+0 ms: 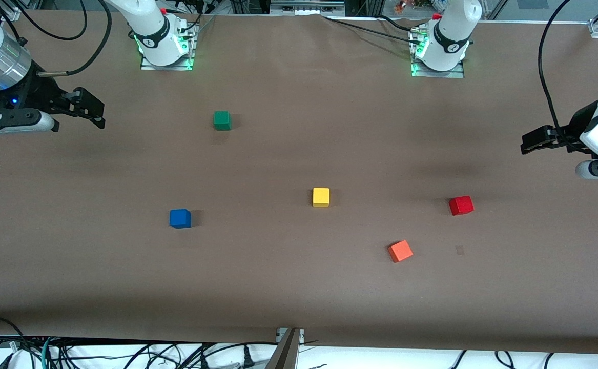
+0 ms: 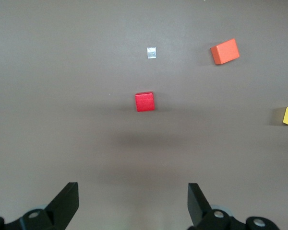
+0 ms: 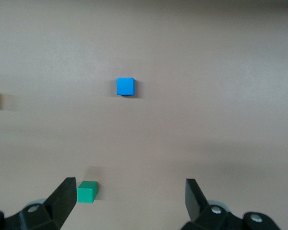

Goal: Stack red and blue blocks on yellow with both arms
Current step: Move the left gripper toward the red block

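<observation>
Left gripper (image 1: 527,142) raised, spread wide, over its table end, right gripper (image 1: 96,110) likewise, both empty

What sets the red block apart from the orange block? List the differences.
Colour: the red block is deep red, while the orange block is a lighter orange-red.
Place: the red block lies farther from the front camera and closer to the left arm's end of the table; the orange block lies nearer the camera.
Pose: the orange block looks turned more askew than the red block.
Both are small plain cubes of like size, lying untouched on the table.
</observation>
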You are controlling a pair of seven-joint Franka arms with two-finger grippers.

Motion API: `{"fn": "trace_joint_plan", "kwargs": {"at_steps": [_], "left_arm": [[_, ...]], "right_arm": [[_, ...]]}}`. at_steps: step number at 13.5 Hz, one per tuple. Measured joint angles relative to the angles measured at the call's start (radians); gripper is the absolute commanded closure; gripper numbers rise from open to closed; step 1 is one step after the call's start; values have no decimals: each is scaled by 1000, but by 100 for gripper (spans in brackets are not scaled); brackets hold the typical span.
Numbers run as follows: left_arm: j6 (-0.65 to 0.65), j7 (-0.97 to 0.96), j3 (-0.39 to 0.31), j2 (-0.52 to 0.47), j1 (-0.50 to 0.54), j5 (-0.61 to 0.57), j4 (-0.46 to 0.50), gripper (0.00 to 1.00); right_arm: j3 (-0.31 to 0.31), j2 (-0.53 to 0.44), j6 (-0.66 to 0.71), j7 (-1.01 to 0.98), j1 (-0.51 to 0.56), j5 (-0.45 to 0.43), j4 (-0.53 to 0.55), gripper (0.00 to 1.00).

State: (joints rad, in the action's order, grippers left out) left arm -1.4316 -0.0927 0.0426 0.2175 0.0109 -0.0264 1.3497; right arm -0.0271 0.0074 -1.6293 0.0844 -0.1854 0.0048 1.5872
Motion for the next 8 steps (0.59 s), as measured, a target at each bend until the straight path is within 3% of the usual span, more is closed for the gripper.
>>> {"fn": "trace_joint_plan", "kwargs": {"at_steps": [8], "left_arm": [[0,1,-1,12,2,0,-1,0]], "right_arm": [[0,0,0,1,1,0,0,0]]}}
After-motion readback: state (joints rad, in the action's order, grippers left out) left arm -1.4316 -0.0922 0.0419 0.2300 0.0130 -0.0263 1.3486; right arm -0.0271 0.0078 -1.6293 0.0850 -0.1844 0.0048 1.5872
